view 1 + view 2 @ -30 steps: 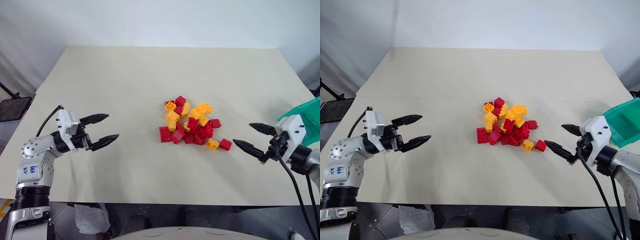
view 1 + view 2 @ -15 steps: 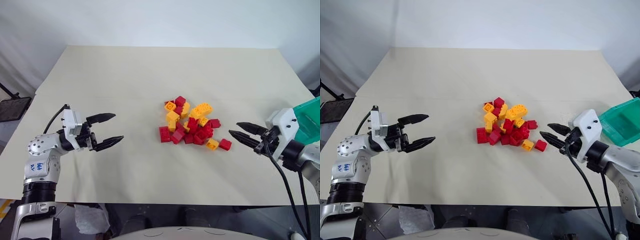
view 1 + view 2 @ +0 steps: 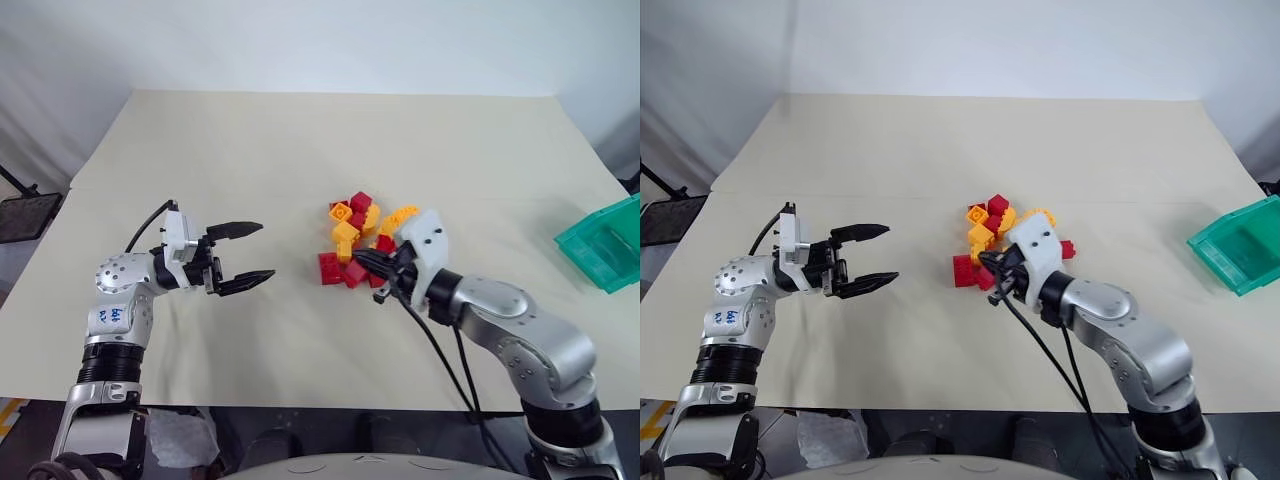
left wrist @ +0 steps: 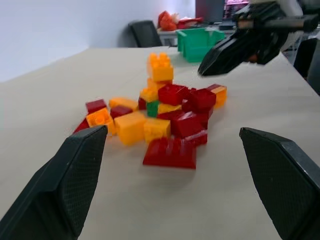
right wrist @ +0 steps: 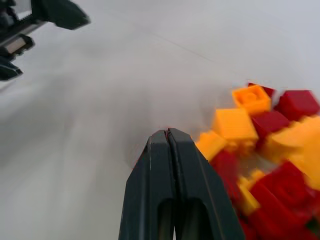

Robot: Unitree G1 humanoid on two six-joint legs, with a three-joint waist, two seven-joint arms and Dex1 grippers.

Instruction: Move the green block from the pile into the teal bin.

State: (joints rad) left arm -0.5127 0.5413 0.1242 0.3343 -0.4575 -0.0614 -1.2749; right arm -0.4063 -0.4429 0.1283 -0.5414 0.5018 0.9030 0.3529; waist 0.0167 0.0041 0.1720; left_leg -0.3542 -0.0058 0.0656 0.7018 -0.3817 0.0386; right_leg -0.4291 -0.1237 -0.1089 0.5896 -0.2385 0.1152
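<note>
In the middle of the pale table (image 3: pixel 250 140) lies the pile (image 3: pixel 372 240) of red and yellow-orange bricks, and the green block (image 4: pixel 153 108) sits wedged low among them, near the middle of the pile, with a yellow brick beside it and red ones around it. The right claw (image 3: pixel 372 266) hangs over the near edge of the pile, its two black fingers pressed tight together with nothing between them; from the head views the green block is hidden under the bricks and this arm. The right arm reaches in from the robot's right, forearm angled across the table, claw pointing left and slightly down. The left claw hovers well apart from the pile, jaws spread wide and level, aimed toward it. The teal bin (image 3: pixel 602 243) rests near the table's right edge, well apart from the pile.
</note>
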